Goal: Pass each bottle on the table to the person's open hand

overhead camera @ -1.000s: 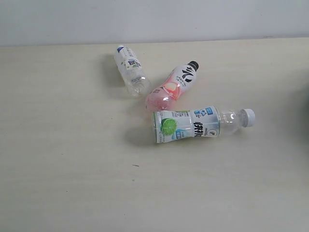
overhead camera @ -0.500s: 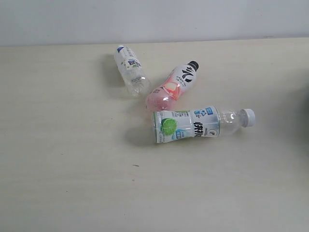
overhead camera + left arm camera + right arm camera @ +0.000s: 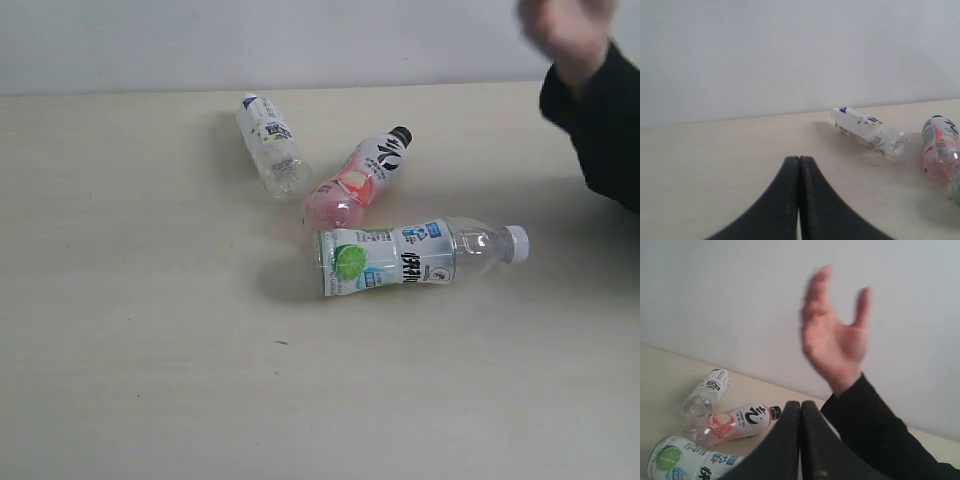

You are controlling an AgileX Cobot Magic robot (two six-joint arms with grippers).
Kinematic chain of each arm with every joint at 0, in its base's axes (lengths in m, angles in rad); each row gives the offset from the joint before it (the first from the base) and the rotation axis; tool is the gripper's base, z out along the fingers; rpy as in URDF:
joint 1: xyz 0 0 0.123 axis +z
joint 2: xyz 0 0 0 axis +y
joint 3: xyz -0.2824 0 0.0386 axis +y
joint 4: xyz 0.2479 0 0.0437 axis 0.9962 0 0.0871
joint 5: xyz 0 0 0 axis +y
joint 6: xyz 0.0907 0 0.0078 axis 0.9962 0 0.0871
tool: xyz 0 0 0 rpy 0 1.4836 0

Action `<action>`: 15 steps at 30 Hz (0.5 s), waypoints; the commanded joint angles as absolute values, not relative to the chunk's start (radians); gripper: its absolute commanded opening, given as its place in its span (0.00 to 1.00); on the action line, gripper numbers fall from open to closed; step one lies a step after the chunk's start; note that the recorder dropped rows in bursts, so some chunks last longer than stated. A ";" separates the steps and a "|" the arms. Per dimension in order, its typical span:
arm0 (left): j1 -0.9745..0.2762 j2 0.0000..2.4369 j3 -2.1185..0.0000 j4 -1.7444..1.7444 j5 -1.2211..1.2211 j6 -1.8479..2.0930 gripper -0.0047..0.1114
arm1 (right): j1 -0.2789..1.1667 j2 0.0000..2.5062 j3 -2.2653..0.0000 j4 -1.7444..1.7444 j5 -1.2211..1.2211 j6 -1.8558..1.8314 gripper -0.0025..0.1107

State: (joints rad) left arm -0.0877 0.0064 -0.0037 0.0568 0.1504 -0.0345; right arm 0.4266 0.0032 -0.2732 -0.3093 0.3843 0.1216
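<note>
Exterior, we log on the bench [image 3: 130, 350] a clear bottle [image 3: 270, 145] lying farthest, pink bottle [image 3: 358, 178] beside it, lime bottle [image 3: 415, 256] nearest, person's open hand [image 3: 565, 25] raised far right, left wrist, left hand [image 3: 799, 158] closed on nothing, right wrist, right hand [image 3: 800, 402] closed, empty.

Glossy plastic bottles [image 3: 390, 260], matt wood-grain table [image 3: 150, 350].

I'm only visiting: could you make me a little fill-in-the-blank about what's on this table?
Counting the clear bottle, the table holds ____ bottles.
The pink bottle has a ____ cap.
The lime-label bottle has a ____ cap.
The left gripper and right gripper hold nothing, and both are ____.
Missing words: three; black; white; shut.
</note>
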 commanded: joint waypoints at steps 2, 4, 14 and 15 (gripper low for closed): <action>-0.092 0.000 0.000 0.048 0.140 -0.033 0.04 | 0.430 0.000 -0.270 -0.309 0.370 0.115 0.02; -0.092 0.000 0.000 0.048 0.140 -0.033 0.04 | 0.430 0.000 -0.270 -0.310 0.360 0.115 0.02; -0.092 0.000 0.000 0.048 0.140 -0.033 0.04 | 0.443 0.116 -0.305 -0.322 0.350 0.101 0.02; -0.092 0.000 0.000 0.048 0.140 -0.033 0.04 | 0.455 0.149 -0.316 -0.320 0.358 0.101 0.02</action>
State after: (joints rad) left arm -0.0877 0.0064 -0.0037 0.0568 0.1504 -0.0345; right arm 0.4369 0.0886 -0.2923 -0.3111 0.3512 0.1110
